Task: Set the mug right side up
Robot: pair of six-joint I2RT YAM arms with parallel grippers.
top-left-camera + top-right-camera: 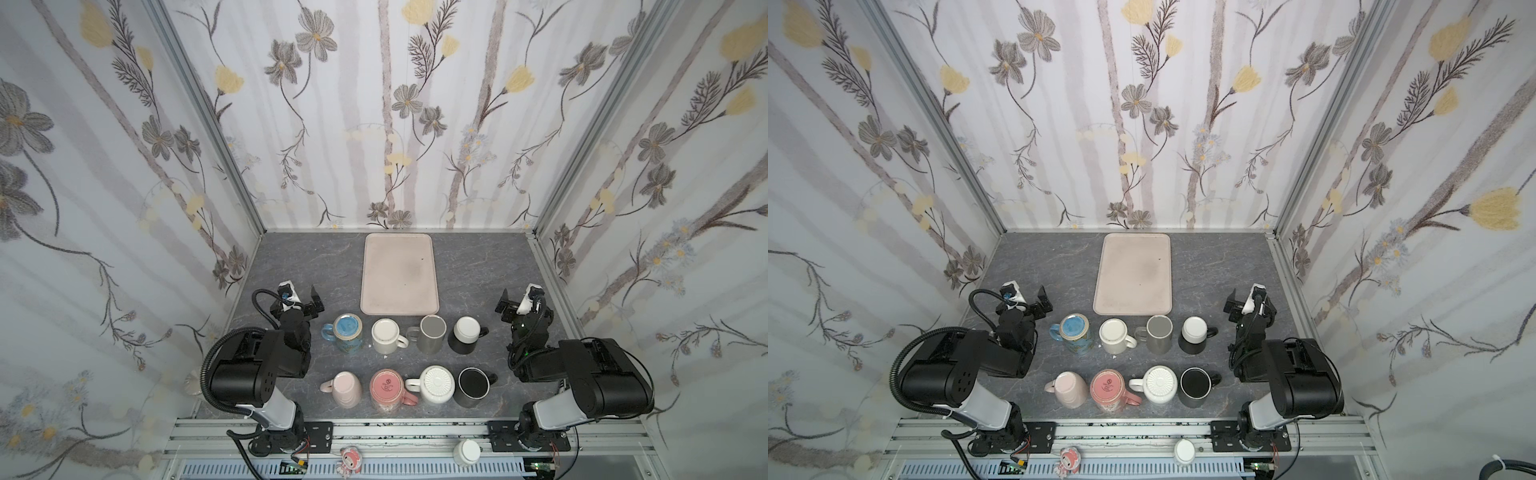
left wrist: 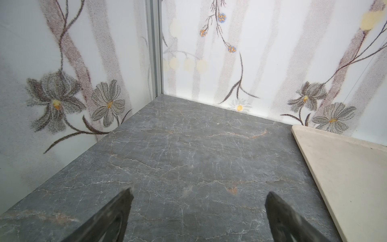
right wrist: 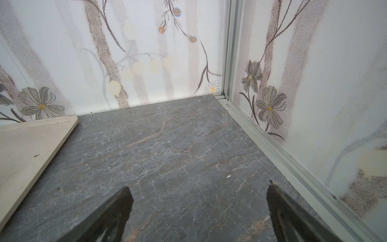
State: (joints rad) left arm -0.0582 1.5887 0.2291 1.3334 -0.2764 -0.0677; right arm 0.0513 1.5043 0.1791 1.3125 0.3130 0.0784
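1. Claws first: the left gripper (image 2: 200, 191) and the right gripper (image 3: 200, 186) each had their jaws spread wide with nothing between them. Both hung over bare grey table (image 1: 299, 257) and pointed at the back wall.
2. Mugs therefore lay behind both claws, toward the arm bases. Eight stood in two rows of four between the arms, on the near side of the beige tray (image 1: 399, 274).
3. Several looked base-up in both top views: the pale pink mug (image 1: 347, 386), the rose mug with a stamped base (image 1: 387, 385), the ribbed white mug (image 1: 436, 382), the plain white mug (image 1: 385, 333), and probably the black mug with a white base (image 1: 466, 330). Which one the task meant could not be told.
4. Each of these stood with its long axis vertical, so a flip would likely call for a grip on the side wall and a half roll of the wrist.
5. By nearness, the pale pink mug sat closest to the left arm, handle toward it. The black mug with a white base sat closest to the right arm, handle toward that side.
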